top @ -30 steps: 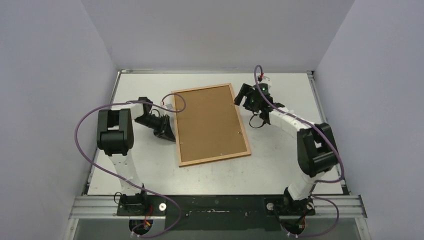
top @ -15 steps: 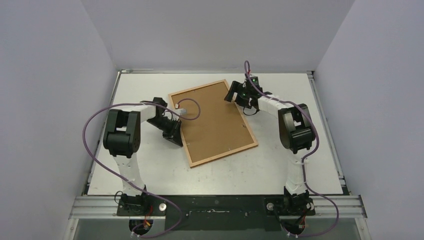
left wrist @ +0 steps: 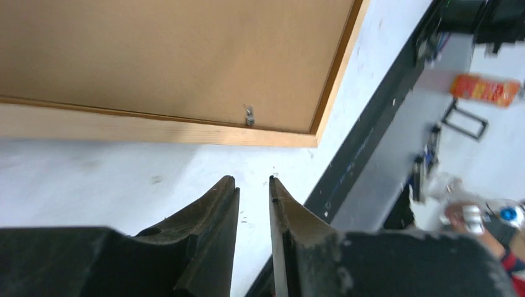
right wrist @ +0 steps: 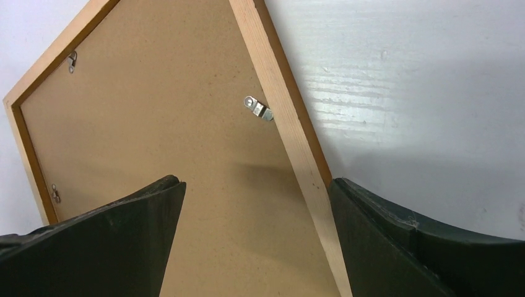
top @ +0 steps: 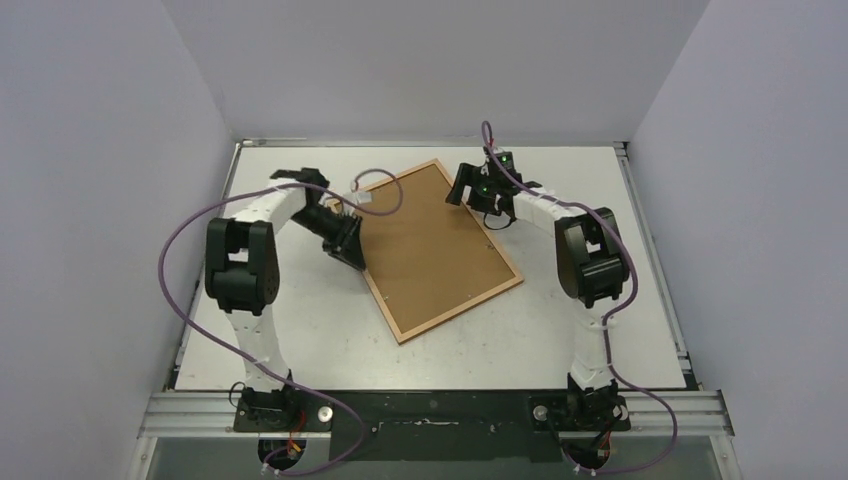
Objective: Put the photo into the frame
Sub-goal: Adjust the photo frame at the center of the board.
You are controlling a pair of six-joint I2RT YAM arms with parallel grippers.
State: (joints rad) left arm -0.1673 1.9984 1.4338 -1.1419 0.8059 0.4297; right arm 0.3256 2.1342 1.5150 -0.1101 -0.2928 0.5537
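Note:
The frame [top: 462, 310] lies face down and askew in the middle of the table, with the brown fibreboard backing [top: 430, 245] in it, held by small metal clips [right wrist: 258, 109]. The photo is not in view. My left gripper [top: 345, 250] is low by the frame's left long side; in the left wrist view the left gripper [left wrist: 252, 180] is nearly shut with a narrow gap, empty, short of the wooden rim [left wrist: 155, 130]. My right gripper [top: 462, 190] is open at the far right side; in the right wrist view the right gripper [right wrist: 255, 182] straddles the rim [right wrist: 291, 130].
The white table [top: 600, 330] has walls on the left, back and right. A black rail [top: 430, 410] runs along the near edge by the arm bases. Purple cables loop off both arms. An orange object [left wrist: 486, 90] lies off the table.
The frame has turned counter-clockwise; its near end swung right. My left gripper moved farther back along the left side. My right gripper moved left onto the frame's far right edge.

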